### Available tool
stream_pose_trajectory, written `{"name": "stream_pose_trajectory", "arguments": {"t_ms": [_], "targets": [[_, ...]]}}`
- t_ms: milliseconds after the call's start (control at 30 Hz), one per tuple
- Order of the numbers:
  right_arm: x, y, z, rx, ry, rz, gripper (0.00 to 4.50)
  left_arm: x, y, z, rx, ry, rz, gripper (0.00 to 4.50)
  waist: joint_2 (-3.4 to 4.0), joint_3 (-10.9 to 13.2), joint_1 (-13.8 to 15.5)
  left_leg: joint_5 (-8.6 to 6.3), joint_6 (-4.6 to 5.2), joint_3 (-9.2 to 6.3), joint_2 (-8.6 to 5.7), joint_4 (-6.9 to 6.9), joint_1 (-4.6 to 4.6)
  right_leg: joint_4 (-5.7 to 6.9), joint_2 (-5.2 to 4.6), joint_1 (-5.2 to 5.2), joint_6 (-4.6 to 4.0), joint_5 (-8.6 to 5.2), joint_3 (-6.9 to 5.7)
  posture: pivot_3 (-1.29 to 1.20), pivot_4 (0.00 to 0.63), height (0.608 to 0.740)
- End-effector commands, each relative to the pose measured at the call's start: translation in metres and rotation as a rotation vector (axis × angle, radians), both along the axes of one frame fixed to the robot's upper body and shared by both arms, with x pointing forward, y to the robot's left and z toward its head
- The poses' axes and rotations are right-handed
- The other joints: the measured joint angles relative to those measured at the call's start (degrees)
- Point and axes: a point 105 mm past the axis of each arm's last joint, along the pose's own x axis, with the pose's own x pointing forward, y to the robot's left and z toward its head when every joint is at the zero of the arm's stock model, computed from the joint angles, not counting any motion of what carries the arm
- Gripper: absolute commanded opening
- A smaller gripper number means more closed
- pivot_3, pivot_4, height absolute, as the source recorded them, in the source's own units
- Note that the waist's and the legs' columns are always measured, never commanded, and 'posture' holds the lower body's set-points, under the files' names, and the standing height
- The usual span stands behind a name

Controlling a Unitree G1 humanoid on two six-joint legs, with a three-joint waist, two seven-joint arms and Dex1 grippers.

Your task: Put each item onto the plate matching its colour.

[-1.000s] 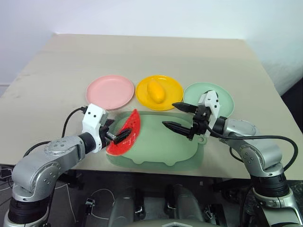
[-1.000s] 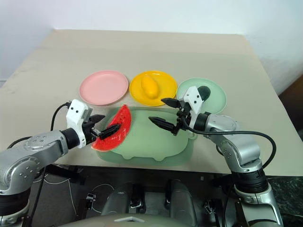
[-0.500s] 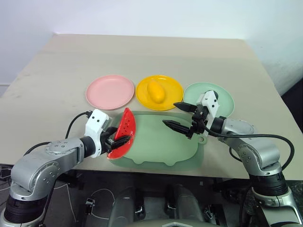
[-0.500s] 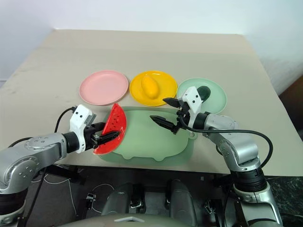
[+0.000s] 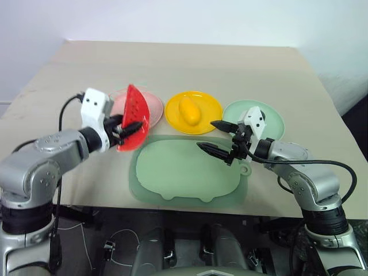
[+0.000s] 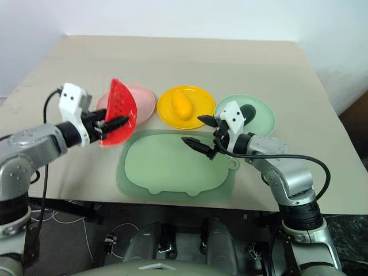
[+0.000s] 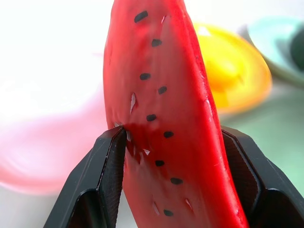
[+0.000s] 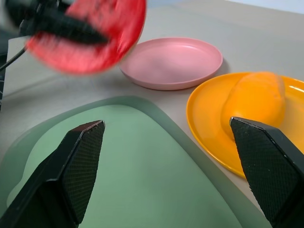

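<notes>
My left gripper (image 5: 130,127) is shut on the red watermelon wedge (image 5: 133,113), holding it upright in the air over the near edge of the pink plate (image 5: 154,112). The left wrist view shows the wedge (image 7: 161,95) clamped between both black fingers (image 7: 99,166). A yellow mango (image 5: 188,110) lies on the yellow plate (image 5: 210,109). On the mint green plate (image 5: 273,118) sits a dark green lump (image 6: 247,110), partly hidden behind my right hand. My right gripper (image 5: 206,134) hangs open and empty over the far right corner of the mat.
A large pale green mat (image 5: 184,172) lies bare near the table's front edge, between my two arms. The three plates stand in a row just behind it. The beige table (image 5: 184,63) extends far back beyond the plates.
My left gripper shut on the watermelon wedge, then lifted it off the mat's left edge, up and back toward the pink plate. The right arm has stayed still.
</notes>
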Motion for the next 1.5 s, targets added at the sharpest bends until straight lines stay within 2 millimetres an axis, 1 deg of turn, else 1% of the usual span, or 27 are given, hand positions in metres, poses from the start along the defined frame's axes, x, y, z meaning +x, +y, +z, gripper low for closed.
{"name": "stream_pose_trajectory", "arguments": {"t_ms": [33,100,200,267,333,533,667,700,733,833,900,967,1133,1200,1267,1333,1367,1433,1500], "targets": [[-0.003,0.005,0.014,0.019,-0.049,0.019,4.5,0.027,0.023,0.014,0.037,-0.055,0.146,2.51,0.0,0.0,0.0,0.0,0.0,0.0,0.0,0.0,0.01,0.02,0.01,0.0,0.0,0.0,-0.01,0.0,0.15,0.696],[-0.002,0.005,0.014,0.019,-0.047,0.015,4.5,0.045,0.03,0.014,0.063,-0.069,0.197,2.51,0.0,0.0,0.0,0.01,-0.01,0.0,0.0,0.01,0.03,0.04,0.01,0.03,0.01,0.01,-0.02,0.0,0.15,0.696],[0.0,0.004,0.014,0.021,-0.047,0.009,4.5,0.064,0.037,0.011,0.126,-0.129,0.246,2.51,-0.01,0.0,0.0,0.01,-0.01,0.02,-0.01,0.0,0.01,0.0,0.0,0.01,0.01,0.01,-0.02,0.0,0.15,0.696],[0.001,0.004,0.013,0.018,-0.048,0.002,4.5,0.076,0.034,0.004,0.099,-0.13,0.251,2.51,-0.02,0.0,0.0,0.01,-0.01,0.02,-0.01,-0.01,0.0,0.01,0.0,-0.01,0.02,0.01,-0.02,0.0,0.15,0.696],[0.002,0.004,0.013,0.019,-0.048,-0.002,4.5,0.084,0.028,-0.005,0.079,-0.11,0.234,2.51,-0.03,0.0,0.0,0.01,-0.01,0.02,0.0,0.0,-0.01,0.02,-0.01,-0.01,0.01,0.01,-0.03,0.0,0.15,0.696],[0.002,0.001,0.012,0.015,-0.052,-0.018,4.5,0.096,0.023,-0.024,0.056,-0.054,0.218,2.51,-0.05,0.0,-0.3,0.02,0.0,0.02,0.01,0.02,-0.03,0.04,-0.01,-0.04,0.02,0.02,-0.03,0.0,0.15,0.696],[0.003,-0.002,0.013,0.011,-0.055,-0.029,4.5,0.097,0.017,-0.024,0.033,-0.052,0.191,2.51,-0.05,0.0,-0.2,0.02,0.01,0.02,0.02,0.03,-0.03,0.06,0.0,-0.04,0.04,0.02,-0.04,0.0,0.15,0.696],[0.003,-0.002,0.013,0.011,-0.056,-0.03,4.5,0.097,0.018,-0.023,0.036,-0.054,0.196,3.22,-0.06,0.0,-0.2,0.02,0.01,0.02,0.02,0.04,-0.03,0.06,0.0,-0.04,0.04,0.02,-0.04,0.0,0.15,0.696],[0.003,-0.002,0.013,0.01,-0.056,-0.031,4.5,0.097,0.018,-0.023,0.037,-0.054,0.196,3.44,-0.06,0.0,-0.1,0.02,0.01,0.02,0.02,0.05,-0.03,0.06,0.0,-0.03,0.04,0.02,-0.04,0.0,0.15,0.696],[0.004,-0.002,0.012,0.009,-0.055,-0.033,4.5,0.094,0.015,-0.016,0.036,-0.082,0.176,4.47,-0.06,0.0,-0.1,0.02,0.01,0.02,0.01,0.07,-0.02,0.07,-0.01,-0.01,0.04,0.02,-0.04,0.0,0.15,0.696],[0.005,-0.002,0.012,0.009,-0.055,-0.034,4.5,0.092,0.016,-0.012,0.04,-0.091,0.176,4.47,-0.06,0.0,-0.1,0.02,0.02,0.01,0.01,0.07,-0.02,0.07,-0.01,-0.01,0.04,0.02,-0.04,0.0,0.15,0.696],[0.005,-0.002,0.011,0.009,-0.055,-0.031,4.5,0.09,0.019,-0.007,0.081,-0.122,0.185,4.47,-0.06,0.0,-0.1,0.02,0.02,0.01,0.01,0.07,-0.02,0.07,-0.01,0.0,0.04,0.02,-0.04,0.0,0.15,0.696],[0.005,-0.001,0.013,0.018,-0.058,-0.025,4.5,0.08,0.019,0.01,0.104,-0.194,0.158,4.47,-0.06,0.0,-0.2,0.03,0.02,0.01,0.01,0.07,-0.01,0.1,0.0,0.0,0.05,0.01,-0.04,0.0,0.15,0.696],[0.003,-0.001,0.017,0.036,-0.062,-0.016,4.5,0.07,0.016,0.023,0.069,-0.256,0.117,4.47,-0.06,0.0,-0.2,0.03,0.02,0.01,0.01,0.07,0.0,0.11,0.0,0.0,0.05,0.01,-0.04,0.0,0.15,0.696],[0.001,-0.001,0.022,0.06,-0.067,-0.005,4.5,0.052,0.012,0.036,0.028,-0.332,0.029,4.47,-0.05,0.0,-0.2,0.03,0.02,0.01,0.02,0.07,0.0,0.11,0.0,-0.01,0.05,0.01,-0.04,0.0,0.15,0.696],[-0.002,-0.001,0.026,0.082,-0.079,0.004,4.5,0.034,0.01,0.04,-0.016,-0.369,-0.039,4.47,-0.05,0.0,-0.4,0.03,0.02,0.01,0.02,0.07,0.0,0.12,-0.01,-0.01,0.05,0.01,-0.03,0.0,0.15,0.696],[-0.003,-0.001,0.027,0.088,-0.083,0.006,4.5,0.028,0.01,0.041,-0.028,-0.382,-0.058,4.47,-0.05,0.0,-0.4,0.03,0.02,0.01,0.02,0.06,0.01,0.12,0.0,-0.01,0.05,0.01,-0.03,0.0,0.15,0.696],[-0.005,-0.003,0.027,0.096,-0.085,0.01,4.5,0.005,0.004,0.036,-0.052,-0.415,-0.173,4.47,-0.04,0.0,-0.3,0.03,0.01,0.01,0.03,0.08,0.04,0.16,0.0,0.01,0.05,0.01,-0.03,0.0,0.15,0.696],[-0.008,-0.005,0.027,0.102,-0.089,0.009,4.5,-0.015,0.002,0.03,-0.063,-0.428,-0.255,4.47,-0.04,0.0,-0.3,0.02,0.01,0.01,0.02,0.07,0.06,0.14,-0.01,0.05,0.05,0.0,-0.03,0.0,0.15,0.696]]}}
